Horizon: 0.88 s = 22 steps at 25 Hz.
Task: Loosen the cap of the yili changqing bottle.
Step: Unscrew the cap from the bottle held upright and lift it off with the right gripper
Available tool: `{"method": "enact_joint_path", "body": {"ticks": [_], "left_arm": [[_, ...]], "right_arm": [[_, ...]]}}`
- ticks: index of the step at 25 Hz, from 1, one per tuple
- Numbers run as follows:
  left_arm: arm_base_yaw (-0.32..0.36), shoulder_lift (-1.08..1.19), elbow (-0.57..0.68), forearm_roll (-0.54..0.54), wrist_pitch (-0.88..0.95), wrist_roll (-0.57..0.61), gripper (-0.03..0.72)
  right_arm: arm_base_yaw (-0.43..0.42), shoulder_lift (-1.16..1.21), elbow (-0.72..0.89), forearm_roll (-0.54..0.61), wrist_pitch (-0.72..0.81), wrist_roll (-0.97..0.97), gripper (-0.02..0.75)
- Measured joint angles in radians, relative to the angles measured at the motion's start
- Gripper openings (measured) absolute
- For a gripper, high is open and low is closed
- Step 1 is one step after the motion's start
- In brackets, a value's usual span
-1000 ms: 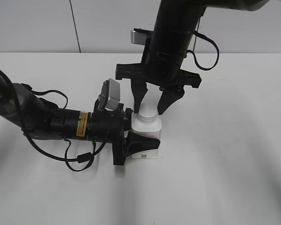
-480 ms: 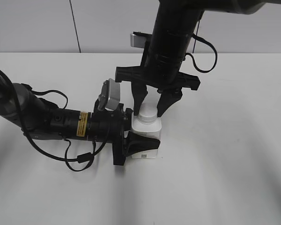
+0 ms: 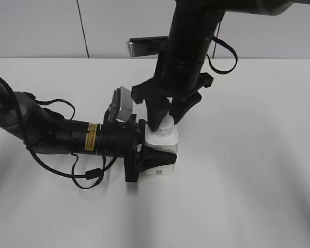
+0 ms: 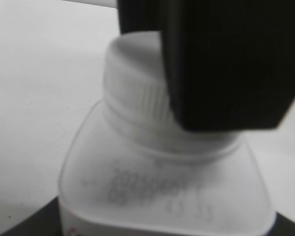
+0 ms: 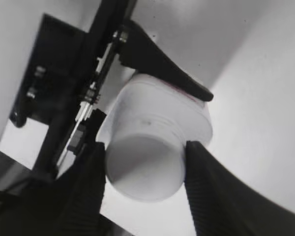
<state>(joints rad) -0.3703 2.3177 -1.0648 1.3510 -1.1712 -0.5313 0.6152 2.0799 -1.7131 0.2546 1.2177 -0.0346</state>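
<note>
The yili changqing bottle (image 3: 160,141) stands upright on the white table, a squat white bottle with faint print on its shoulder (image 4: 162,189). My left gripper (image 3: 156,145) comes in level from the left and is shut on the bottle's body; one black finger (image 5: 163,65) lies along its side. The white cap (image 3: 166,127) sits on the neck, ribbed at its rim (image 4: 132,81). My right gripper (image 3: 167,122) hangs straight down from above, shut on the cap. In the right wrist view its two ribbed pads (image 5: 88,194) press the cap (image 5: 145,164) from both sides.
The white table (image 3: 248,170) runs to a pale wall at the back. The left arm's body and loose cables (image 3: 67,137) lie across the table to the left of the bottle. The right arm (image 3: 188,41) rises over the bottle.
The right gripper's fingers have closed in onto the cap, and the gripper has turned about its upright axis; its wrist camera has swung to the left. The left gripper and bottle have stayed put.
</note>
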Motion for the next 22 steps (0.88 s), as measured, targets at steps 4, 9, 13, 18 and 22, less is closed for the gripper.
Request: {"method": "enact_joint_path", "body": {"ticks": [4,9,13,18,22], "left_arm": [[0.000,0.000,0.000,0.000,0.000,0.000,0.394],[0.000,0.000,0.000,0.005,0.001,0.003,0.394],[0.000,0.000,0.000,0.009,0.001,0.004,0.394],[0.000,0.000,0.000,0.011,0.002,0.006,0.394],[0.000,0.000,0.000,0.013,0.002,0.007,0.394]], "right_arm": [[0.000,0.000,0.000,-0.001,0.000,-0.283,0.392],[0.000,0.000,0.000,-0.001,0.000,-0.543,0.392],[0.000,0.000,0.000,-0.001,0.000,-0.676,0.392],[0.000,0.000,0.000,-0.001,0.000,-0.737,0.392],[0.000,0.000,0.000,-0.001,0.001,-0.824,0.392]]}}
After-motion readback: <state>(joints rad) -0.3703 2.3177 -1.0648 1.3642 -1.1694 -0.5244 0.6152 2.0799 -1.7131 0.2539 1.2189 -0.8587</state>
